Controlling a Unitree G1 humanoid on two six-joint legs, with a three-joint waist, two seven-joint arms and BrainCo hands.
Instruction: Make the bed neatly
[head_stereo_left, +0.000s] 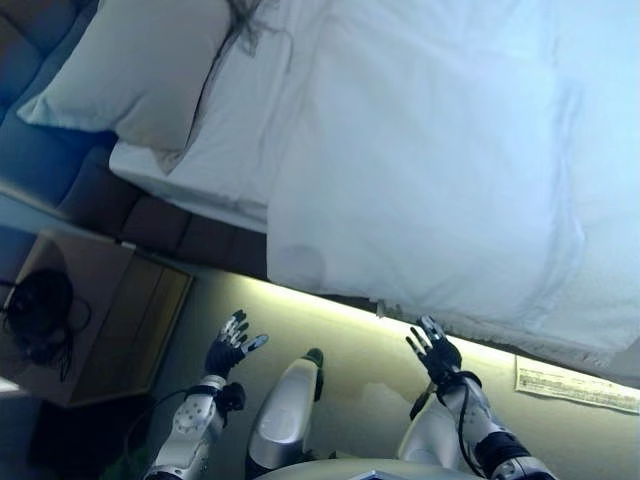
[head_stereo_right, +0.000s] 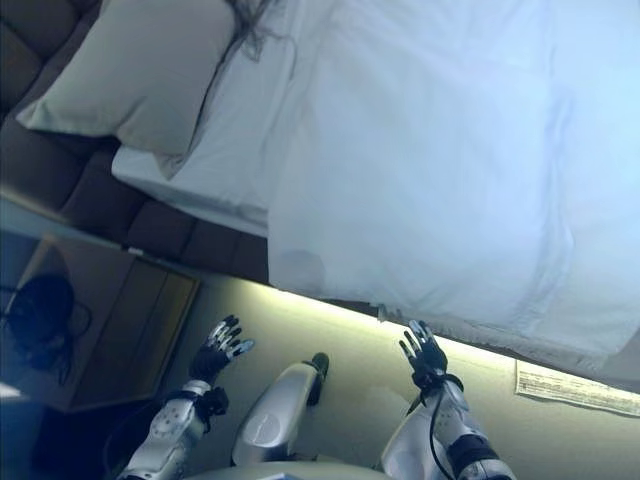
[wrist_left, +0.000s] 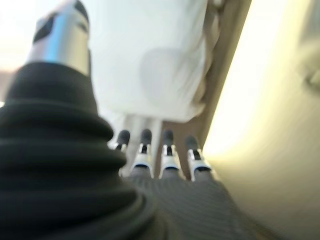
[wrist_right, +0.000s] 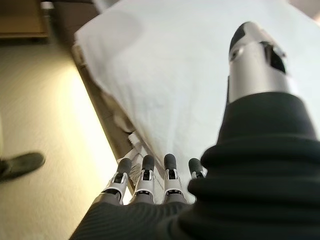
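A white duvet (head_stereo_left: 440, 150) covers most of the bed, its near edge hanging over the bedside and its corner (head_stereo_left: 295, 262) drooping toward the floor. A white pillow (head_stereo_left: 140, 65) lies at the head end on the white sheet (head_stereo_left: 235, 140). My left hand (head_stereo_left: 230, 345) is held open over the floor, short of the duvet corner and holding nothing. My right hand (head_stereo_left: 435, 348) is open too, just below the duvet's hanging edge and apart from it. The wrist views show the straight fingers (wrist_left: 167, 150) of the left and the fingers (wrist_right: 145, 177) of the right pointing at the duvet (wrist_right: 180, 85).
A wooden nightstand (head_stereo_left: 110, 320) with a dark bundle of cords (head_stereo_left: 38, 310) stands at the left beside the dark padded headboard (head_stereo_left: 60, 170). A lit strip runs along the bed base. A printed paper (head_stereo_left: 575, 385) lies on the floor at the right.
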